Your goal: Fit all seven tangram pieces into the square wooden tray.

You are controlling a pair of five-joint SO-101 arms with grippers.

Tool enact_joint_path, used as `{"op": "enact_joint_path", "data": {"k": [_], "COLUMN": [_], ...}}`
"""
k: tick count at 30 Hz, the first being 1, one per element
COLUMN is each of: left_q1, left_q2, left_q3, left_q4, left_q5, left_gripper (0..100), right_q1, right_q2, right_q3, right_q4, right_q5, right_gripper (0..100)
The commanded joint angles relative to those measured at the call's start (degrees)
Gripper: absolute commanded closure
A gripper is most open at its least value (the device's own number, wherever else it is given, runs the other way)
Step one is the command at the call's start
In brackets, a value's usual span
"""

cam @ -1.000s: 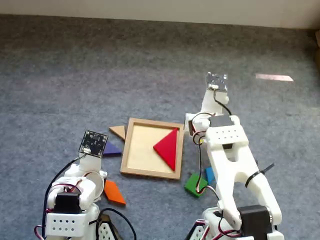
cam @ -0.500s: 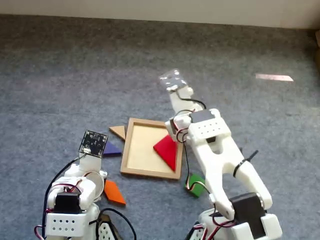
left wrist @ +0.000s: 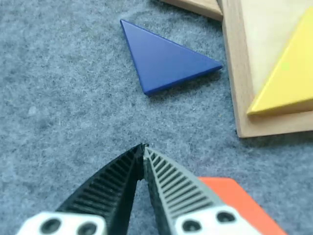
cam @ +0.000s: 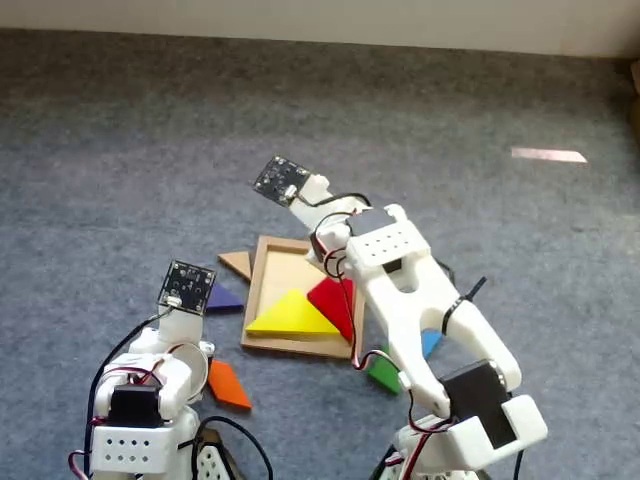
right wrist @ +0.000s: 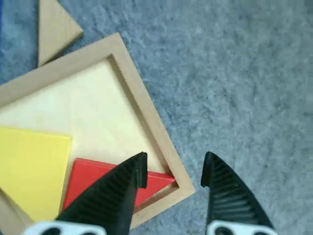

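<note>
Inside the tray [cam: 252, 295], from up high, sit the yellow triangle [cam: 290, 315] and red triangle [cam: 335, 300], left wrist cam has the left gripper [left wrist: 143, 149] pinched closed beside the tray near the blue triangle [left wrist: 164, 61], right wrist cam has the right gripper [right wrist: 174, 161] spread open over the tray's corner.

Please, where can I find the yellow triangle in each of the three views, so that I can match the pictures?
High view: the yellow triangle lies in the lower left part of the tray, next to the red triangle.
Left wrist view: the yellow triangle has a corner over the tray's rim, and the blue triangle is on the carpet nearby.
Right wrist view: the yellow triangle is inside the tray, next to the red triangle.
Shared landmark: the tray's wooden rim.
</note>
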Motion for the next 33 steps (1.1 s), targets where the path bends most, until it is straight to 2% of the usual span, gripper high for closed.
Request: {"op": "enact_joint_path", "data": {"k": [1,6,9,13,18,23,27,33], "left_q1": [-0.7,-0.7,-0.7,-0.7,-0.7,-0.7,-0.7,-0.7], "left_q2": [-2.6,-2.6,-2.6,-2.6,-2.6,-2.6,-2.6,-2.6], "left_q3": [1.2,1.2,1.2,1.2,1.2,1.2,1.2,1.2], "left_q4": [0.7,0.7,0.7,0.7,0.7,0.7,0.7,0.7], "left_q5": [-0.2,-0.2,-0.2,-0.2,-0.2,-0.2,-0.2,-0.2], "left_gripper": [99,99,99,99,99,99,99,99], "right_q1": [-1.5,-5.8,-9.6,-13.1,-14.1,-14.1,-13.8,-11.7], "right_q2": [-3.1,-10.4,-14.1,-14.8,-14.8,-14.8,-14.7,-14.8], "right_q3": [-3.3,-2.9,-2.3,2.7,11.6,19.4,24.0,27.0], "right_q4": [3.5,11.6,12.5,8.4,-1.4,-8.2,-9.5,-9.4], "right_q5": [-3.6,-13.3,-18.4,-28.0,-33.8,-34.1,-33.8,-27.4], "right_gripper": [82.5,82.5,82.5,82.5,82.5,82.5,82.5,82.5]}}
